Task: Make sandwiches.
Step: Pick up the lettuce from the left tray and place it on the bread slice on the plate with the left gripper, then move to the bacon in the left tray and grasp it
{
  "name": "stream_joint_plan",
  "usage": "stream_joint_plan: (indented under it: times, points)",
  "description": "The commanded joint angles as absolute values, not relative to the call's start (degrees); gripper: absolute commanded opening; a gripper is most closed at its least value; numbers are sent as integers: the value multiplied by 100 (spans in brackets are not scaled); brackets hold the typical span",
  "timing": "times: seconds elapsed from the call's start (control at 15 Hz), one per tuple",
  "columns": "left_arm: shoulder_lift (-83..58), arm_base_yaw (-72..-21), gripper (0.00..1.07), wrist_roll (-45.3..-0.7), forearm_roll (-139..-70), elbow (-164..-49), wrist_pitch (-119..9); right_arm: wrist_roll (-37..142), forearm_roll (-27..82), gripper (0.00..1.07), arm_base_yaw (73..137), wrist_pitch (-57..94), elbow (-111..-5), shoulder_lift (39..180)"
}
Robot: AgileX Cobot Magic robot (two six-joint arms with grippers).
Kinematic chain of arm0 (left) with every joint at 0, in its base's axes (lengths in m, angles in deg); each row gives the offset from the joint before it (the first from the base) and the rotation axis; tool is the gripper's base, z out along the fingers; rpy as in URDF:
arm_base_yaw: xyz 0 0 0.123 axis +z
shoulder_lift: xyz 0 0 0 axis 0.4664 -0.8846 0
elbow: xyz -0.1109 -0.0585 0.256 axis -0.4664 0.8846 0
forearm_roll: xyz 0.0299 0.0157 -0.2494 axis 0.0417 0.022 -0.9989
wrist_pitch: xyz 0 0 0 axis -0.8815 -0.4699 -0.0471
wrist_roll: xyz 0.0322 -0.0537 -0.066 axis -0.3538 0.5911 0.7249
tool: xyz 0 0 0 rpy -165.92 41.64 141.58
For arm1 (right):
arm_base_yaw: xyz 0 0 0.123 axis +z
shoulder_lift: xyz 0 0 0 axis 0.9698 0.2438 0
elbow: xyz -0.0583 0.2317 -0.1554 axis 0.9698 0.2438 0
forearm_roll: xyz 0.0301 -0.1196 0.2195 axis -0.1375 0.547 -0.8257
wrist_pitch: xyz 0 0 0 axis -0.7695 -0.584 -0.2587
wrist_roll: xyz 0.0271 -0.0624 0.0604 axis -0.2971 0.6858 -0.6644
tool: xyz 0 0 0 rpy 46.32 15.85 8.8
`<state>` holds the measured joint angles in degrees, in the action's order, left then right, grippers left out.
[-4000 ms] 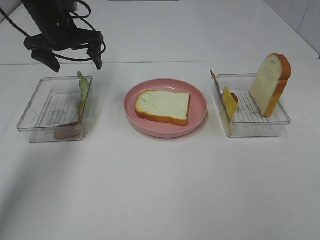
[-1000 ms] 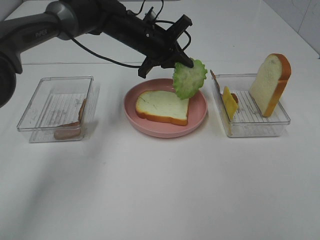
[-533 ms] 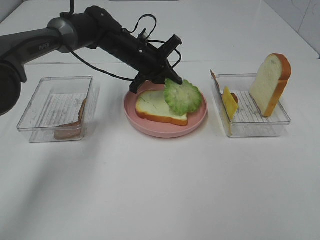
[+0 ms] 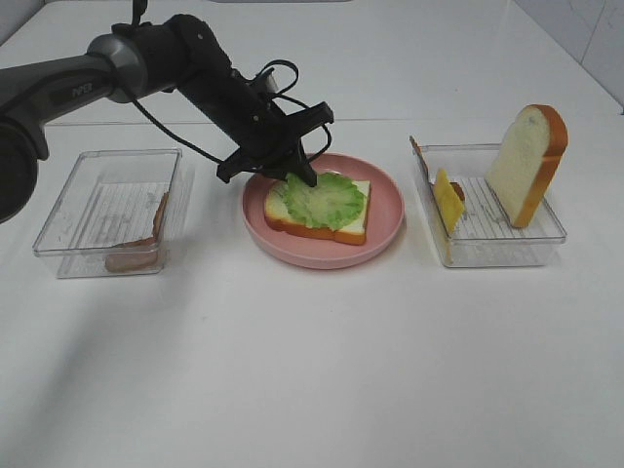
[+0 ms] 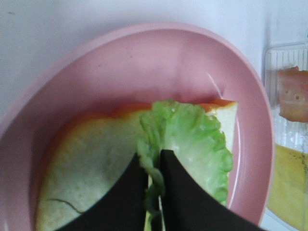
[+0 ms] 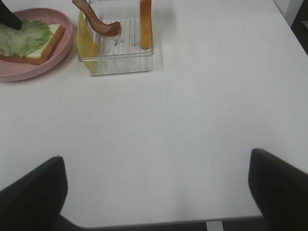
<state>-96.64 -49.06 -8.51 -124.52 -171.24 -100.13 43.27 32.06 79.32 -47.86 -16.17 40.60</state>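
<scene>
Pink plate holds the bread slice, lettuce flat on top, left gripper pinching its edge. I'd release fully, then lift straight up so the leaf doesn't drag off

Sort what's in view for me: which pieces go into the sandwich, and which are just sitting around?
For the sandwich: bottom bread slice, lettuce, upright bread slice, cheese, bacon in left tray, bacon in right tray.
Not ingredients: pink plate, left tray, right tray.
</scene>
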Motion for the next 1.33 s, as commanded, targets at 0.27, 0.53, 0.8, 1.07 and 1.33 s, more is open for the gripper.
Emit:
stream_joint_plan:
  times: [0.27,0.53,0.8,1.07,1.33]
  points:
    - [-9561,-4946,101,-1739,-12796,-17244,-9944,4362,3217,98,7915,-4768,-1600,3922]
    - [-9315,-4946,101,-1498,-12343,-18166,-10689,4362,3217,98,7915,-4768,-1600,3922]
    - [-9189,-4946,101,-960,-11214,-19249,-11909,4362,3217,98,7915,-4768,-1600,3922]
    - [-8318,-5015,101,-839,-10045,-18590,-11904,4362,3200,98,7915,-4768,-1600,3922]
    - [-7017,-4957,101,-794,-9358,-16367,-11904,4362,3200,98,7915,-4768,-1600,3922]
